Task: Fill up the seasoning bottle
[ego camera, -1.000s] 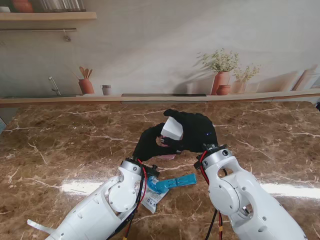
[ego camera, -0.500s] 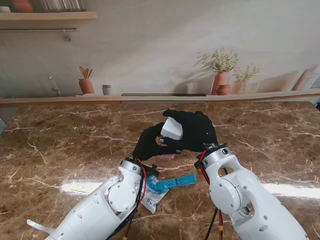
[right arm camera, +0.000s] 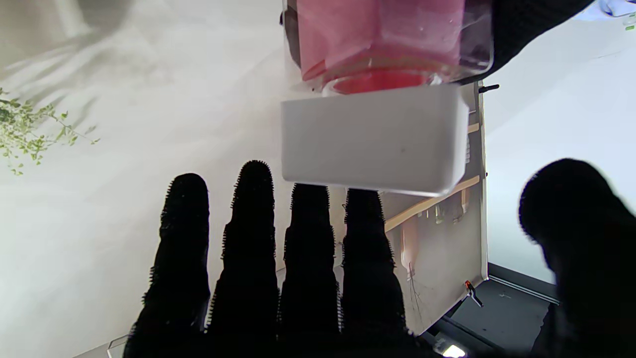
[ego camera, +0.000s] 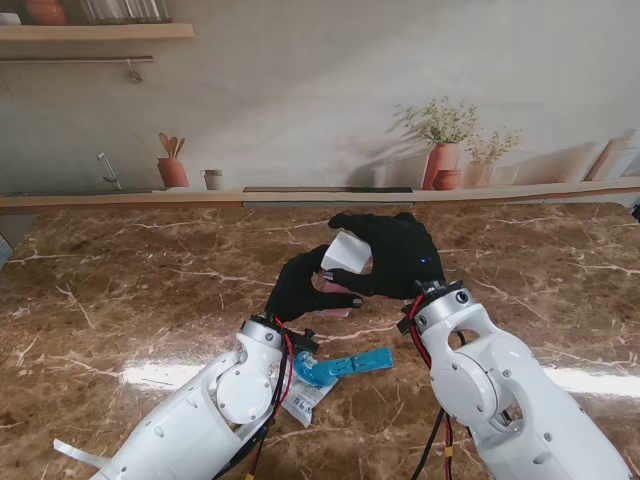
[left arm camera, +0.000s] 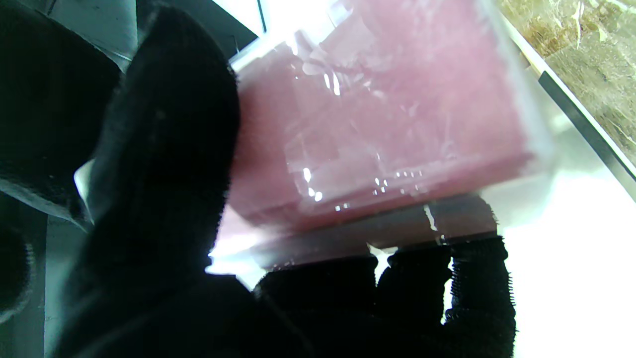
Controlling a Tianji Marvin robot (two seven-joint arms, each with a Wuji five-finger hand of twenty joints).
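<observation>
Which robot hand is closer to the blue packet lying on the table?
Left. The left hand holds the pink bottle just beyond the blue packet, with its wrist right beside it. The right hand is farther off, at the bottle's white cap.

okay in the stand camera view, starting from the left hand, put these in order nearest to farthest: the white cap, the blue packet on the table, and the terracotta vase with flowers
1. The white cap: right at the left hand, on the pink bottle it holds.
2. The blue packet: on the table nearer to me, beside the left forearm.
3. The terracotta vase: farthest, on the back ledge to the right.
</observation>
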